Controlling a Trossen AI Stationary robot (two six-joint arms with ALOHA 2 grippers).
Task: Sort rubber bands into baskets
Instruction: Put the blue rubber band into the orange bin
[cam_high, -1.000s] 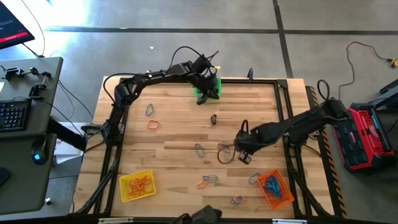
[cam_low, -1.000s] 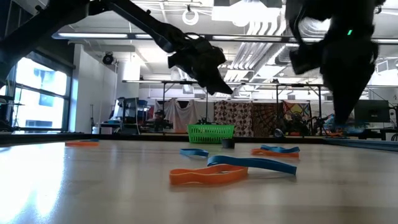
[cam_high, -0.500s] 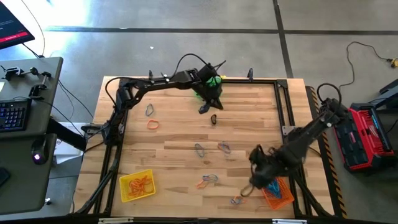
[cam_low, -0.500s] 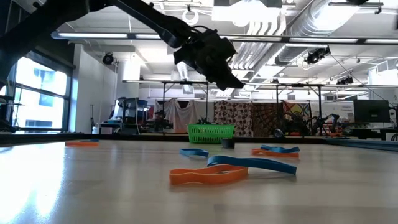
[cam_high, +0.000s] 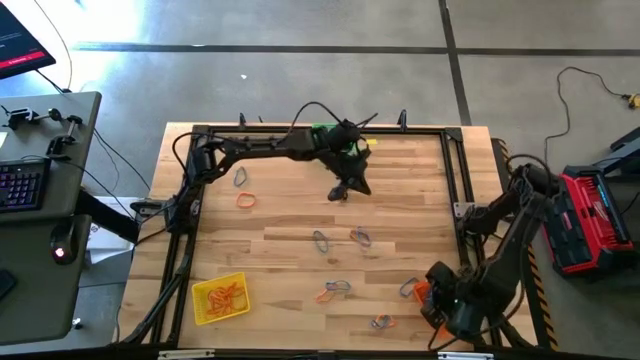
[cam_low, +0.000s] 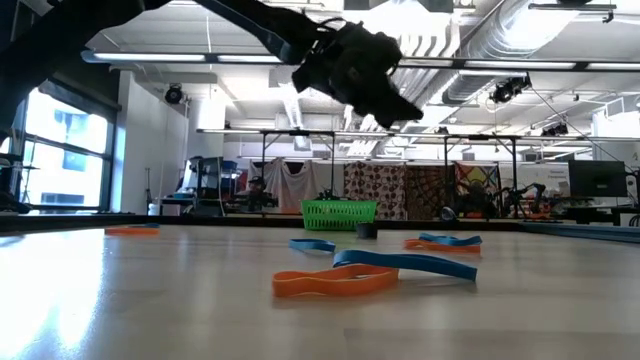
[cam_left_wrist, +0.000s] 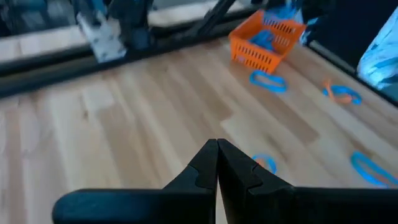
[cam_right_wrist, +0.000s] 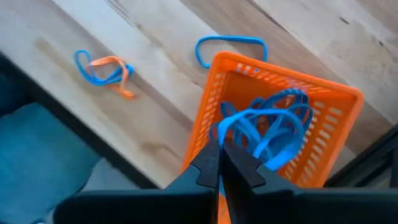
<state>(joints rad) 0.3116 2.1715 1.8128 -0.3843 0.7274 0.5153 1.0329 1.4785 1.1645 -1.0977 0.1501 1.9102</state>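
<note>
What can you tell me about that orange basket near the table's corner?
The orange basket is a small rectangular tub of plastic mesh, open on top, sitting on the wooden table by its edge. A tangle of blue rubber bands lies inside it. The right gripper hangs over it, jaws shut on one blue band.

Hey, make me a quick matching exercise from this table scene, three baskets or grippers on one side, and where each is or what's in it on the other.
Things:
1. yellow plastic mesh basket
2. orange plastic mesh basket
3. green plastic mesh basket
4. left gripper

Descriptions:
A. holds blue rubber bands
B. far edge of the wooden table
C. shut, above the table's middle
D. holds orange rubber bands

Pairs: 1-D, 2-A, 3-B, 4-C
</note>
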